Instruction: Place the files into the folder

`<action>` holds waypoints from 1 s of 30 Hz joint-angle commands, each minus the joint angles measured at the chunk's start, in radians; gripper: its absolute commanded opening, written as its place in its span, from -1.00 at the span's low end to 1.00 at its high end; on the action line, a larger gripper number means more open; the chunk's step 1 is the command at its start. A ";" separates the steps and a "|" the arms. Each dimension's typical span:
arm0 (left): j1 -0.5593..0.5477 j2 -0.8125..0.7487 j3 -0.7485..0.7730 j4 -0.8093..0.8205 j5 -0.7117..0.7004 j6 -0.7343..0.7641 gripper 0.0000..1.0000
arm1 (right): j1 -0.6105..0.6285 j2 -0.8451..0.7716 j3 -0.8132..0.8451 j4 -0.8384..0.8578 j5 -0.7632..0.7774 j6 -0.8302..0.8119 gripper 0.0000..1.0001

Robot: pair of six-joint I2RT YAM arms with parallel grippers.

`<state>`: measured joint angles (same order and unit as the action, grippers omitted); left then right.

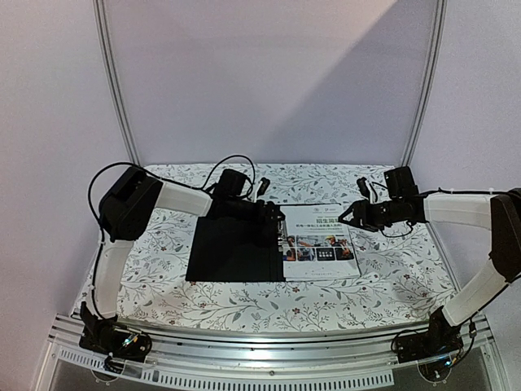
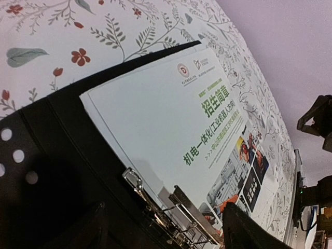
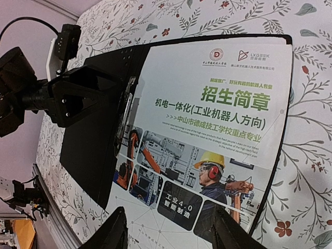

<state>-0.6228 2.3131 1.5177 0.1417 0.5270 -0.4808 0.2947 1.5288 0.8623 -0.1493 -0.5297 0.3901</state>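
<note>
A worktop (image 1: 163,285) draped in a leafy floral cloth is enclosed by pale walls, and the folder (image 1: 232,252) is laid open on it, black inside up. The files (image 1: 321,240) are stacked on its right half, brochure uppermost. The left hand (image 1: 275,218) is held wide open over the spine clip (image 2: 171,207), gripping nothing. The right hand (image 1: 345,217) is poised at the files' far right corner, fingers parted, nothing seen held.
</note>
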 commanded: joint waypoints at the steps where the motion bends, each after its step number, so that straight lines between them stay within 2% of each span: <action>1: -0.001 0.055 0.047 0.046 0.042 -0.058 0.52 | 0.004 -0.015 -0.023 -0.010 0.012 -0.024 0.08; 13: -0.002 0.101 0.062 0.128 0.123 -0.132 0.48 | 0.004 -0.024 -0.025 -0.044 0.033 -0.043 0.12; 23: 0.001 0.101 0.051 0.283 0.222 -0.241 0.45 | 0.003 -0.044 -0.043 -0.050 0.043 -0.042 0.13; 30: -0.001 0.058 -0.009 0.391 0.269 -0.291 0.42 | 0.004 -0.055 -0.049 -0.050 0.046 -0.041 0.13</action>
<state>-0.6228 2.3978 1.5452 0.4438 0.7471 -0.7345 0.2947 1.5024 0.8257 -0.1837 -0.4995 0.3573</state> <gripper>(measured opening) 0.714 0.562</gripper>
